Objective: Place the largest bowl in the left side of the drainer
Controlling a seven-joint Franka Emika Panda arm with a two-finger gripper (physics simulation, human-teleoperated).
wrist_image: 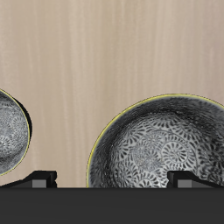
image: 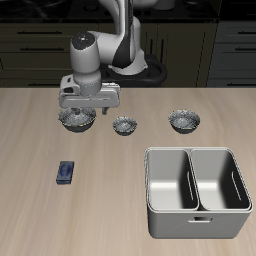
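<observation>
The largest bowl [image: 77,120], grey, speckled and dark inside, stands at the end of a row of three bowls, the end farthest from the drainer. My gripper [image: 88,105] hovers just above it, open and empty. In the wrist view the bowl [wrist_image: 162,144] lies below, off-centre between the fingertips [wrist_image: 39,179], and my gripper [wrist_image: 114,180] touches nothing. The drainer [image: 150,190], a grey two-compartment tub, stands near the table's front edge, and both compartments hold nothing.
The smallest bowl [image: 124,124] stands close beside the largest one; its rim also shows in the wrist view [wrist_image: 10,131]. The medium bowl [image: 183,121] stands farther along the row, behind the drainer. A small blue block [image: 66,172] lies nearer the front edge.
</observation>
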